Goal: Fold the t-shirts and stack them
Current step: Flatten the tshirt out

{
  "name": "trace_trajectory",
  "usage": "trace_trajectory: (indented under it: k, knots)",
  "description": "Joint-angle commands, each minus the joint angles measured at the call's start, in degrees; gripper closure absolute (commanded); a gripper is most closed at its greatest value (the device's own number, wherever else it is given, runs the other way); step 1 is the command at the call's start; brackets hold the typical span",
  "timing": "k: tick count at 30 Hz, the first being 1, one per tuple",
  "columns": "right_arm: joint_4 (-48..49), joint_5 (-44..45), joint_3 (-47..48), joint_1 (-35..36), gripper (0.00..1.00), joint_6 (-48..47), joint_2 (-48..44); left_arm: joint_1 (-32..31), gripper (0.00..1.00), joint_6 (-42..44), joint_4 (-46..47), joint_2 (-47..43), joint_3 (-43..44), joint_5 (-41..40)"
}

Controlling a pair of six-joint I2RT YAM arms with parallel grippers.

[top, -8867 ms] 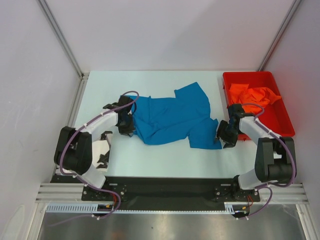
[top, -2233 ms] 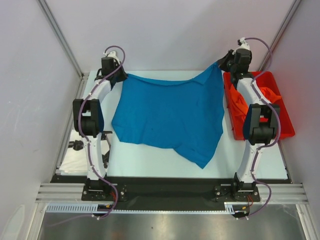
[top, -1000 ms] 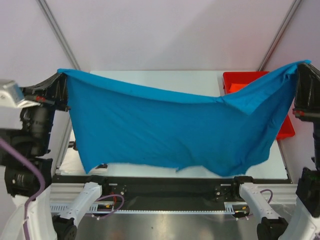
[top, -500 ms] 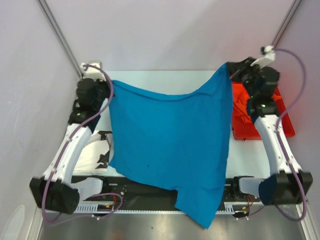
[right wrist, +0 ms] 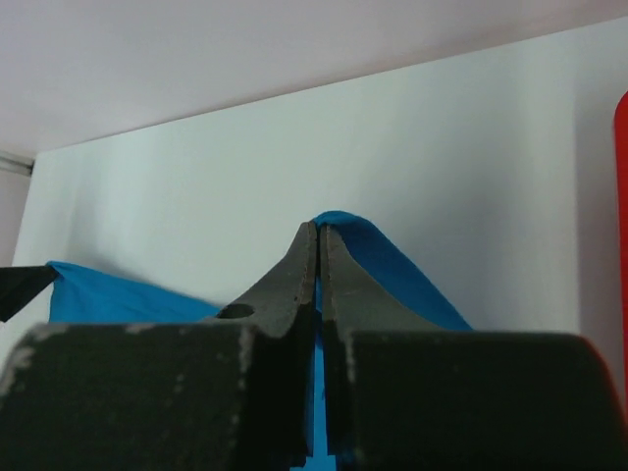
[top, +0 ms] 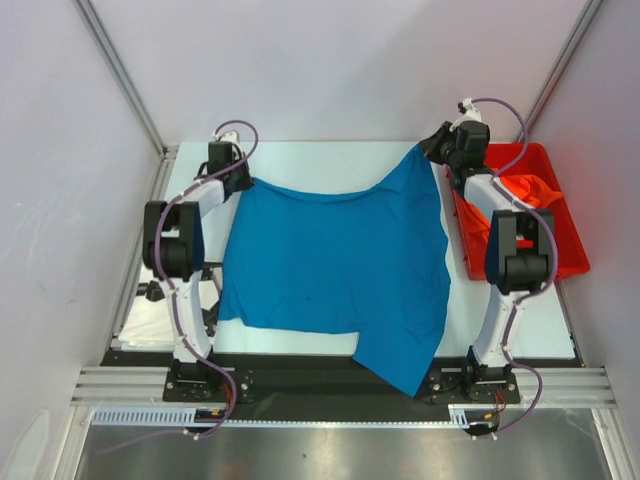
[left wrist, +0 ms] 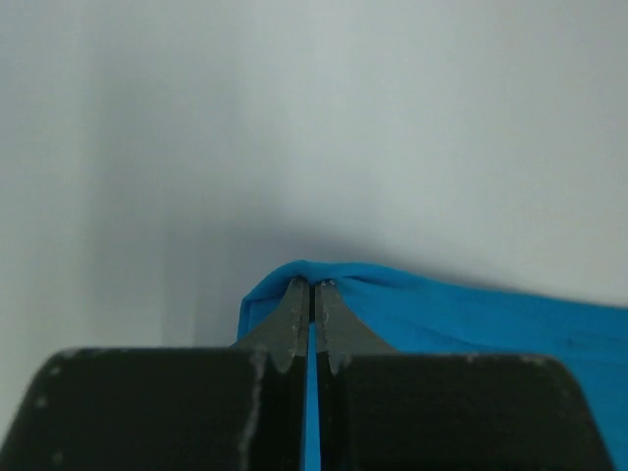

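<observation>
The bright blue t-shirt (top: 335, 255) lies spread over the table, and one lower corner (top: 400, 365) hangs past the near edge. My left gripper (top: 243, 180) is shut on its far left corner, with blue cloth (left wrist: 442, 309) pinched between the fingertips (left wrist: 312, 285). My right gripper (top: 431, 150) is shut on the far right corner, where blue cloth (right wrist: 392, 260) wraps its tips (right wrist: 320, 228). The orange t-shirt (top: 515, 190) lies crumpled in the red bin. A bit of the white t-shirt with black blotches (top: 211, 300) shows beside the left arm.
The red plastic bin (top: 572, 240) stands at the right side of the table, close to the right arm; its edge (right wrist: 622, 196) shows in the right wrist view. White walls enclose the table at the back and sides. Both arms stretch out to the far edge.
One second ago the blue shirt was held up high, stretched between both grippers. Both arms have since swung down and away to the far edge, laying it on the table.
</observation>
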Motion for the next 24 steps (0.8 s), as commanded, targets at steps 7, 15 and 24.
trace_trajectory:
  k: [7, 15, 24]
  knots:
    - [-3.5, 1.0, 18.3, -1.6, 1.0, -2.6, 12.4, 1.0, 0.99, -3.7, -7.6, 12.9, 25.4, 9.2]
    - [-5.9, 1.2, 27.9, -1.7, 1.0, -3.1, 17.5, 2.4, 1.0, -6.2, -8.4, 15.6, 28.6, 11.5]
    - [-12.8, 1.8, 33.8, -1.7, 1.0, -3.5, 19.6, 4.4, 1.0, -8.1, -11.4, 18.8, 33.0, 15.6]
